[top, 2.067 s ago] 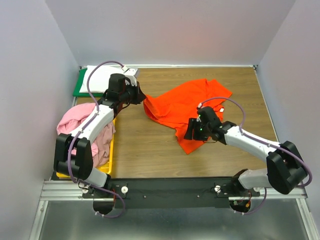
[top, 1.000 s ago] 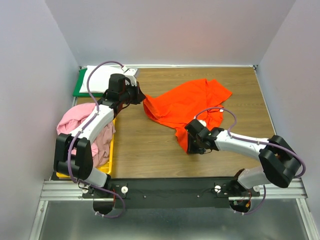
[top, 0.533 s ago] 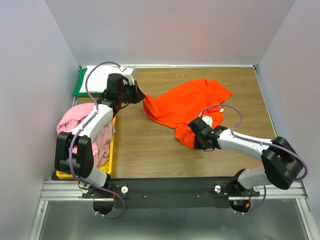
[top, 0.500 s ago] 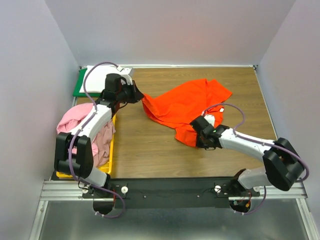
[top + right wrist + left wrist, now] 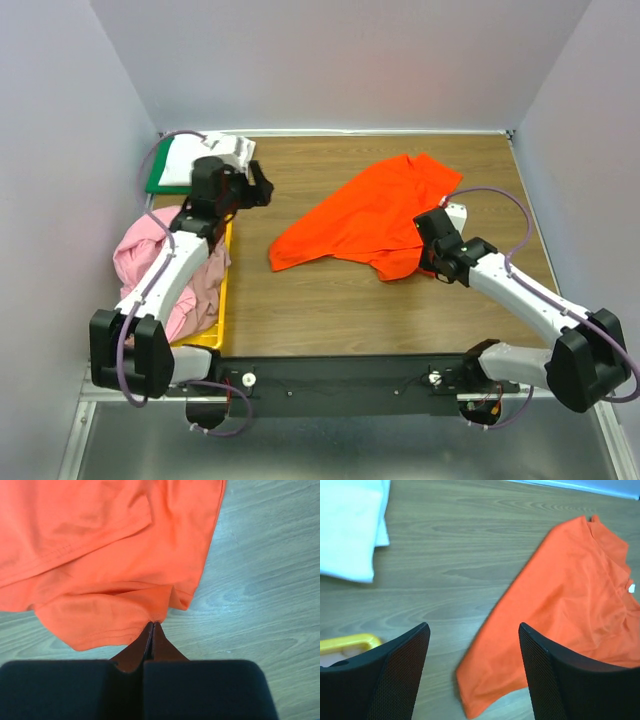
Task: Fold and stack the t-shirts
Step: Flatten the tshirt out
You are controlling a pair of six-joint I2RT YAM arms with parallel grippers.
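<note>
The bright orange t-shirt (image 5: pixel 370 215) lies spread on the wooden table, and its left corner (image 5: pixel 470 695) rests flat. My left gripper (image 5: pixel 257 187) hovers to the left of it, open and empty (image 5: pixel 472 630), with the cloth below and beyond its fingers. My right gripper (image 5: pixel 428 262) is shut on the orange shirt's near hem (image 5: pixel 152 624); the cloth (image 5: pixel 100 545) bunches at the tips. A folded white t-shirt (image 5: pixel 205 152) (image 5: pixel 347 525) lies on the green board (image 5: pixel 160 180). Light pink (image 5: pixel 145 240) and mauve-pink (image 5: pixel 198 285) shirts fill the yellow bin.
The yellow bin (image 5: pixel 222 300) stands at the table's left edge, and its handle (image 5: pixel 347 642) shows below my left fingers. Grey walls close the table on three sides. Bare wood (image 5: pixel 300 300) lies in front of the orange shirt.
My left gripper opened, let go of the orange shirt's left corner and drew back leftward. My right gripper moved rightward and shut on the hem, and the shirt now lies flatter.
</note>
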